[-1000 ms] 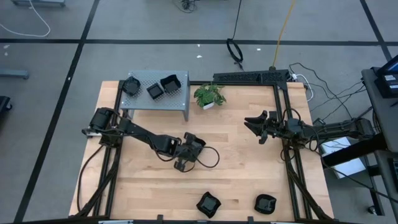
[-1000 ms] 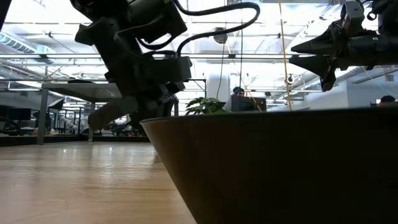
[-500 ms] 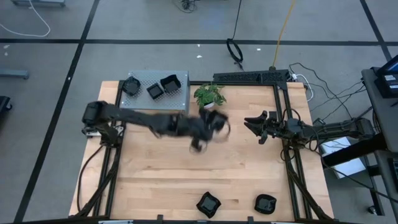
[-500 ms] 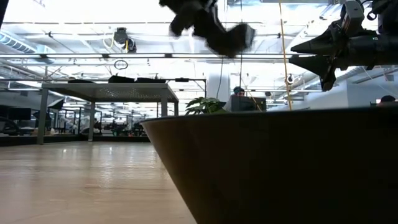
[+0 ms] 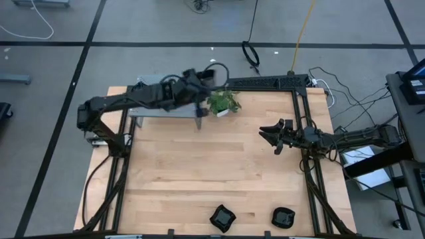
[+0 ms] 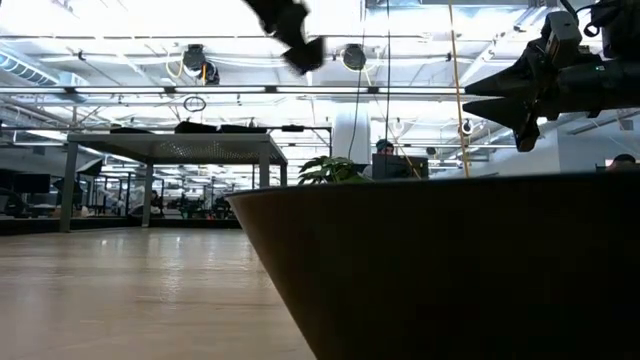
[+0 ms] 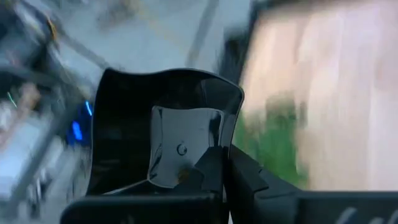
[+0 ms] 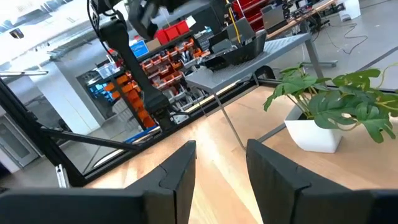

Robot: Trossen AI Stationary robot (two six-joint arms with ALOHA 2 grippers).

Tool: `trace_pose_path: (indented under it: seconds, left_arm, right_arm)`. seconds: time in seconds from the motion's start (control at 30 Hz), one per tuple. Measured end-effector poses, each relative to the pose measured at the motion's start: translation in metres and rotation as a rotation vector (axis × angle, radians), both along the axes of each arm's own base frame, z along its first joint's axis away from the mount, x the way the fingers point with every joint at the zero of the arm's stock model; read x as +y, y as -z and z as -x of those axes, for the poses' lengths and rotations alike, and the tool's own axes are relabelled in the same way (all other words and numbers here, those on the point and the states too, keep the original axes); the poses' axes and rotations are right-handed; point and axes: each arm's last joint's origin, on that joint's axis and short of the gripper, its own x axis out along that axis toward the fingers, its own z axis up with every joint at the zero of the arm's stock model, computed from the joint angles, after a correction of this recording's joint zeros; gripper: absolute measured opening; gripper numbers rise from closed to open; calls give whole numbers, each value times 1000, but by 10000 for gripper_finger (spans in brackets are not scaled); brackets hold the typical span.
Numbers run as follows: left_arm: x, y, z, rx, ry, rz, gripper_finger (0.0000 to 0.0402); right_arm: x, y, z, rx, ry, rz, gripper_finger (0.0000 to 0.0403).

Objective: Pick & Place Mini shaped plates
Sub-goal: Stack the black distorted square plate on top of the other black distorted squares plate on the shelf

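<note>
My left gripper point(image 5: 201, 79) is raised over the far left of the table, at the right end of the grey perforated stand point(image 5: 154, 110) and beside the potted plant point(image 5: 224, 101). It is shut on a glossy black wavy-edged mini plate point(image 7: 163, 127). In the low view the left gripper point(image 6: 292, 28) shows blurred, high up. Two more black mini plates point(image 5: 223, 217) point(image 5: 283, 216) lie on the table by its near edge; one of them point(image 6: 440, 270) fills the low view's foreground. My right gripper point(image 5: 268, 133) point(image 8: 219, 167) hangs open above the table's right side, touching nothing. My left gripper pinches the black plate by its rim wall point(image 7: 200, 163): one finger point(image 7: 210, 167) lies inside the dish, the other point(image 7: 246, 177) outside it. The plate is lifted clear of the table, its hollow facing the wrist camera.
The left arm hides most of the stand's top point(image 5: 147, 85) and anything standing on it. Black frame rails point(image 5: 269, 82) run along the far and right edges. Bare wood point(image 5: 212, 166) spans the table's middle.
My left gripper has swung fast from the table's middle up and toward the far edge, carrying the black plate from near the centre, past the plant, to above the stand's right end. The arm has stretched out over the stand. The right arm has kept still.
</note>
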Motion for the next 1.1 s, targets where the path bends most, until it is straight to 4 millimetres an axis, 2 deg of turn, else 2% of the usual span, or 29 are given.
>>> trace_pose_path:
  seconds: [0.27,0.5,0.83,1.1]
  left_arm:
    - [36,18,30,112,-255,190,13]
    - [49,24,45,133,-405,295,8]
    - [60,40,56,178,-444,394,6]
    - [63,55,59,227,-451,407,9]
  right_arm:
    - [0,3,-1,25,0,1,130]
    - [0,3,-1,27,0,1,130]
    - [0,3,-1,27,0,1,130]
    - [0,3,-1,27,0,1,130]
